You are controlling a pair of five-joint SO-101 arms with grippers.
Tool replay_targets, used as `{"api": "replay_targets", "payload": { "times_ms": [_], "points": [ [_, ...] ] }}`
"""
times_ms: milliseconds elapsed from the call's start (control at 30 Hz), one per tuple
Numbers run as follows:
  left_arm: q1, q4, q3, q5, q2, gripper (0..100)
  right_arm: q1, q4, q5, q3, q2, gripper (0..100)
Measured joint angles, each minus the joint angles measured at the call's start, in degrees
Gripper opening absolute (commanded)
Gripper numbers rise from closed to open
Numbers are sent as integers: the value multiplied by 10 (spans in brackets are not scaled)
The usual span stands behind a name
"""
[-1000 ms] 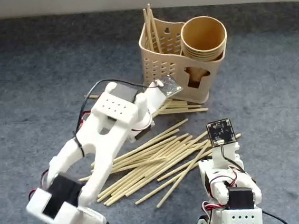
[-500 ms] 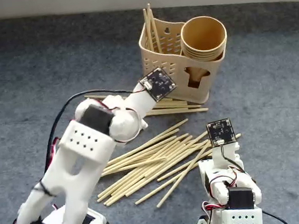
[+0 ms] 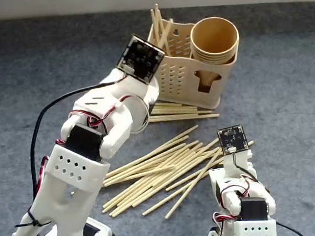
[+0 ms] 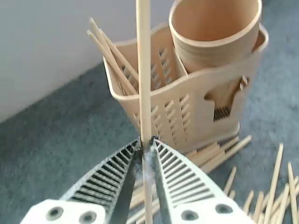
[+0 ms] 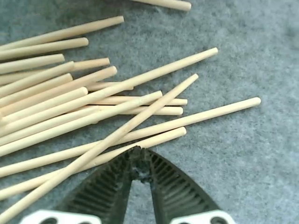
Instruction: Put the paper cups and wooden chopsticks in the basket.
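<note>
Left arm [image 3: 113, 122] has swung up in the last second. It was low at the foot of the basket [image 3: 182, 76]; now its wrist is up by the basket's near left corner. Left jaws are pinched shut on one chopstick [image 4: 144, 70], held upright and lined up with the compartment that already holds a few sticks. It isn't released yet, so I judge this a carry about to become a drop. I'd want the stick over the opening before letting go. Paper cups [image 3: 214, 39] sit stacked in the other compartment, that part looks done. Loose chopsticks [image 3: 162, 167] cover the table [image 3: 25, 80], so plenty left. Right jaws haven't moved: closed, empty, tips just beside the pile.
</note>
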Motion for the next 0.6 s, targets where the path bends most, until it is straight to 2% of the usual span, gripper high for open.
{"api": "replay_targets", "payload": {
  "times_ms": [233,467,600],
  "points": [
    [0,-226,0,73,0,5,0,0,0,0,0,6],
    [0,-356,4,105,0,6,0,0,0,0,0,6],
    [0,-462,38,105,13,6,0,0,0,0,0,6]
  ]
}}
